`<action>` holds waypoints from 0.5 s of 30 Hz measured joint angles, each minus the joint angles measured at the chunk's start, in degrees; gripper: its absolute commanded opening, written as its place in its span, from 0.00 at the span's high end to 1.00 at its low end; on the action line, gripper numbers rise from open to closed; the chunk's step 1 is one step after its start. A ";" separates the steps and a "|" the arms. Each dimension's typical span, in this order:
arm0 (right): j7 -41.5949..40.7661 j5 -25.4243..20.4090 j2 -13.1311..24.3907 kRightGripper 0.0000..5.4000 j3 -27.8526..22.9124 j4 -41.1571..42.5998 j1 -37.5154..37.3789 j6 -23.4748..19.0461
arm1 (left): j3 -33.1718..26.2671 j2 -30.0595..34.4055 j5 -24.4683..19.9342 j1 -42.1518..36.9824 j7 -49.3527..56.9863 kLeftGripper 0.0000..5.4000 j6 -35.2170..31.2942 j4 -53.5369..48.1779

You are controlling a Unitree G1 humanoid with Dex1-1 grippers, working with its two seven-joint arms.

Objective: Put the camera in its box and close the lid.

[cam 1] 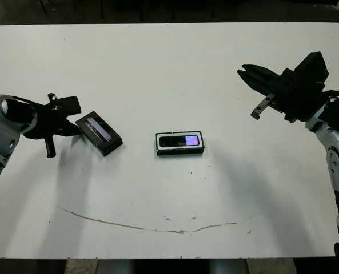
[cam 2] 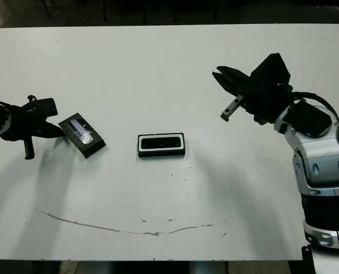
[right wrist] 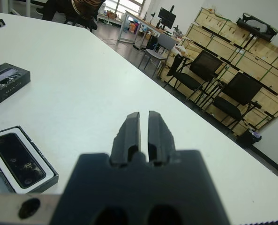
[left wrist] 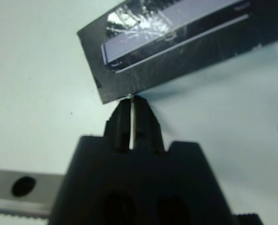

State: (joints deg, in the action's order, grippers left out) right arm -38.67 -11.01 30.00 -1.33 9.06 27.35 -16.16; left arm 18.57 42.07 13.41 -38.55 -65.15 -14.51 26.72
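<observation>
Your camera (cam 1: 179, 141) is already lying flat inside the box (cam 1: 179, 152), purple patch at the end nearer your right arm. The box is your landmark: it sits open-topped around the middle of the white table (cam 1: 169, 68), long side running left to right, white lining showing all round the camera.

The lid (cam 1: 99, 132) is not on. It lies flat on the table to the left of the box, well apart from it, turned at an angle to the box, glossy strip facing up.

Your left gripper (left wrist: 131, 101) is on the far side of the lid from the box, down at table height. In the left wrist view its two fingers (left wrist: 122, 123) are pressed nearly together, only a thin slit between them, holding nothing. The tips are right at the lid's near corner; they look to be touching its edge, but you can't confirm contact from these views.

Your right gripper (right wrist: 144, 117) is to the right of the box and further back on the table, well apart from it and raised above the surface. In the right wrist view its fingers (right wrist: 131, 131) stand close and parallel with a narrow gap, nothing between them. That same view shows the box with the camera in it off to one side, and the lid beyond.

A thin dirty curved line (cam 1: 129, 224) runs across the table on your side of the box.

Chairs (right wrist: 237, 93) and stacked wooden crates (right wrist: 265, 51) show past the table edge in the right wrist view.
</observation>
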 measured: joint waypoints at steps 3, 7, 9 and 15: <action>0.00 0.17 0.15 1.00 0.00 0.29 -0.05 -0.01 | 0.43 -1.77 0.23 -1.45 1.21 1.00 0.26 1.85; 0.05 0.33 0.56 1.00 0.00 0.88 -0.08 -1.00 | 1.73 -3.89 1.23 -3.21 3.52 1.00 2.07 3.91; 0.08 0.40 0.76 1.00 0.01 1.03 -0.09 -1.14 | 2.08 -5.27 1.29 -4.14 4.29 1.00 2.12 4.75; 0.07 0.39 0.84 1.00 0.02 0.89 -0.12 -0.79 | 3.16 -8.60 1.45 -6.59 5.22 1.00 2.86 7.04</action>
State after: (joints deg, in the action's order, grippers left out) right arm -38.60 -10.62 30.84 -1.31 9.95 27.24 -16.95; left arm 21.73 33.47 14.86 -45.14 -59.93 -11.65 33.76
